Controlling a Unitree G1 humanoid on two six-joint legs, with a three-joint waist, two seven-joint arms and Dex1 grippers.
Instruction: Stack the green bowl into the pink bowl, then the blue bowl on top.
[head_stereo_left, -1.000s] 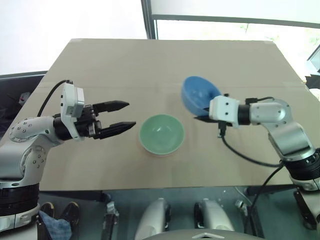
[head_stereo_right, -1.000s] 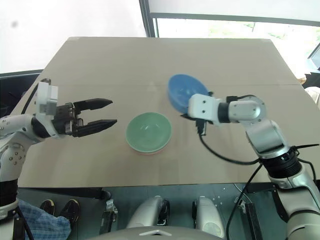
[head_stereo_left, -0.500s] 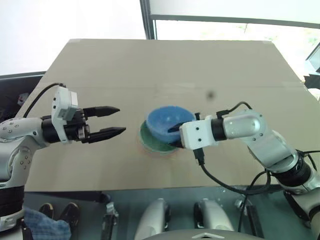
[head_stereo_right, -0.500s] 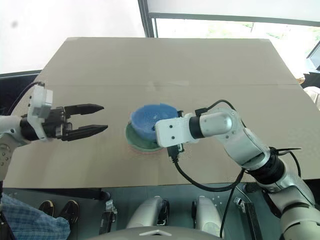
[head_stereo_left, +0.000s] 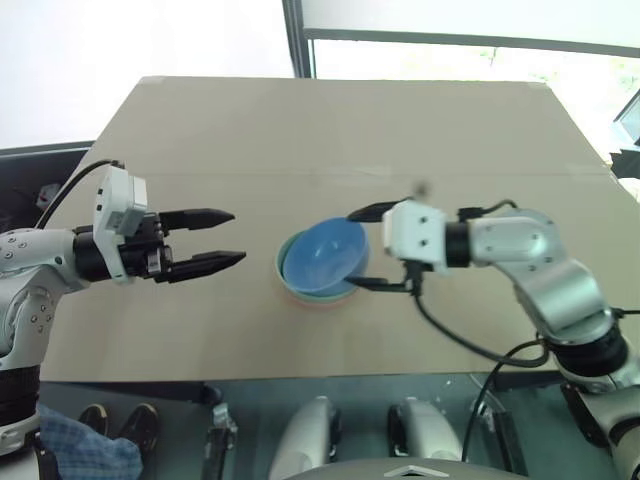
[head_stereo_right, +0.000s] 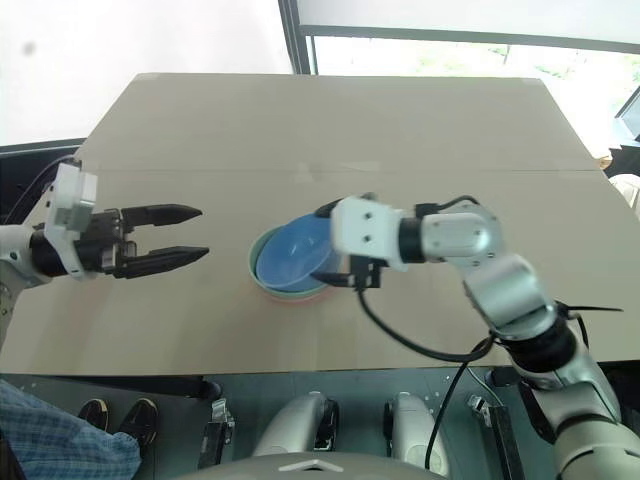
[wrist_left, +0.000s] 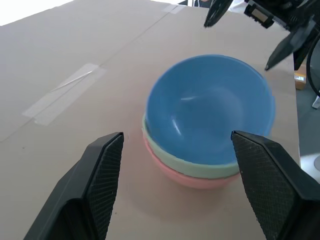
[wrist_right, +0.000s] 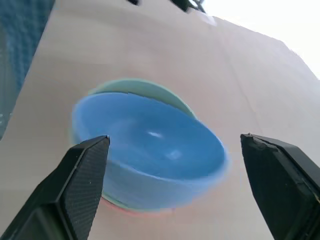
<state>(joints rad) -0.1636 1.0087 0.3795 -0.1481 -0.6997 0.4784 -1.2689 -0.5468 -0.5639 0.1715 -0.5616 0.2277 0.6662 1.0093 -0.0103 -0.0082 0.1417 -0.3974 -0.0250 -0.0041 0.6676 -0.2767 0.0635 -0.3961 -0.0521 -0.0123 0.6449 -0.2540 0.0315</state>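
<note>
Blue bowl (wrist_left: 210, 107) seated in the green bowl (wrist_left: 197, 167), itself nested in the pink bowl (wrist_left: 192, 180): all three in one stack on the tabletop (head_stereo_left: 330, 130), rims stepped so each colour shows as a band below the one above. Slightly tilted, the blue rim riding higher on the side toward the right end effector (head_stereo_left: 365, 248), probably not pressed fully home. Stack directly ahead of that right end effector, between its two spread fingers and touching neither, so released rather than gripped; fingers wide enough to back off without catching the rim. Left end effector (head_stereo_left: 225, 237) held well apart on the stack's other side, aimed at it, fingers parted and empty, likely kept clear to leave room for the placing. Order asked for looks complete, apart from that tilt.
</note>
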